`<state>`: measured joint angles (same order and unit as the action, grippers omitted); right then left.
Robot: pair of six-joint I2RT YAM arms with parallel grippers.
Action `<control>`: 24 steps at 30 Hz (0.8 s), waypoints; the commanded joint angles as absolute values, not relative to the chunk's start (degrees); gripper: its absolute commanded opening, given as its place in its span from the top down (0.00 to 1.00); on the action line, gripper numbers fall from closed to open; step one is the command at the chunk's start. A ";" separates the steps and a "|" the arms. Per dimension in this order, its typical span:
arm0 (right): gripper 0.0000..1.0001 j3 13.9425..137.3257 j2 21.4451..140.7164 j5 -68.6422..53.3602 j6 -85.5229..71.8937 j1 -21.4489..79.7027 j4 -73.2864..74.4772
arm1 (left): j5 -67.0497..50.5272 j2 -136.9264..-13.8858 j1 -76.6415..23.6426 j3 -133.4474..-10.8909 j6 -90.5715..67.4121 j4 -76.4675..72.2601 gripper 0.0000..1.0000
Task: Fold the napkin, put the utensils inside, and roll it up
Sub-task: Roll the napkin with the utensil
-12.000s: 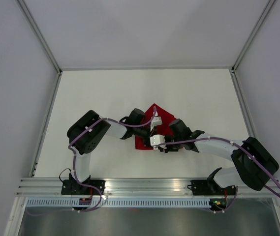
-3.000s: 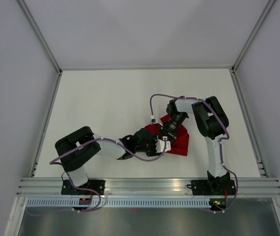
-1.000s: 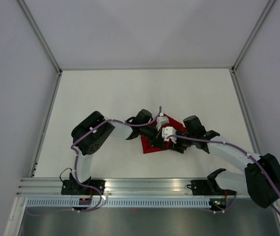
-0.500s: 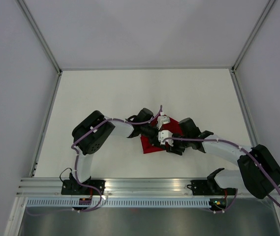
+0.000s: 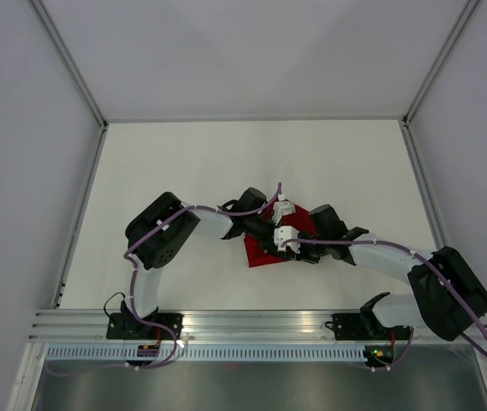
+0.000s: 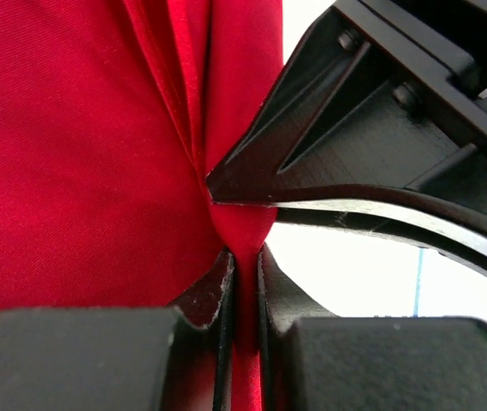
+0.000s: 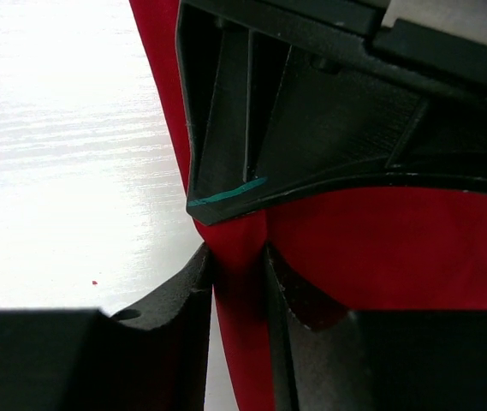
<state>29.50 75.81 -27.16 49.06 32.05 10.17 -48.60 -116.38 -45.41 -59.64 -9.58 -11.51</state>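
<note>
Napkin (image 5: 262,253), bright red and bunched into folds, lies near the middle of the table (image 5: 183,163), a little toward its near edge. From above it is mostly hidden by the two wrists that meet over it. Left gripper (image 6: 243,270) is clenched on a raised ridge of the cloth, with the fold squeezed thin between its fingers (image 6: 204,295). Right gripper (image 7: 239,261) reaches in from the table's right side and has what looks like the same ridge between its pads, which are on both sides of the cloth. The close view leaves it unclear whether it is grasping the napkin. The two grippers sit nose to nose, nearly touching.
</note>
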 commanded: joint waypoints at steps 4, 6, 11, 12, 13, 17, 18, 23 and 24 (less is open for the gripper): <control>0.80 30.41 79.36 -28.65 49.74 32.26 12.65 | -44.30 -116.46 -45.09 -58.36 -12.22 -7.21 0.80; 0.86 31.72 80.68 -29.35 50.10 32.34 14.93 | -44.03 -115.14 -44.91 -57.66 -12.65 -8.08 0.75; 0.90 34.71 84.02 -30.93 50.80 32.26 18.89 | -42.63 -110.93 -44.47 -54.24 -14.32 -12.82 0.68; 0.91 35.15 84.37 -31.29 51.06 32.26 20.29 | -42.28 -109.09 -44.47 -53.71 -15.02 -14.40 0.66; 0.92 35.59 85.33 -32.07 51.24 32.17 20.82 | -40.97 -108.29 -44.47 -53.27 -15.29 -14.94 0.65; 0.93 37.44 87.10 -33.04 51.24 31.64 23.02 | -36.84 -103.54 -44.47 -50.90 -16.08 -16.87 0.62; 0.93 37.88 88.06 -33.31 51.50 31.47 23.46 | -34.82 -101.62 -44.30 -50.45 -16.08 -17.48 0.62; 0.94 42.09 92.10 -36.02 52.99 29.71 28.28 | -29.10 -95.55 -43.86 -46.51 -16.61 -20.74 0.60; 0.94 42.88 92.89 -36.56 53.35 29.36 29.26 | -27.96 -94.67 -43.77 -45.89 -16.70 -21.09 0.59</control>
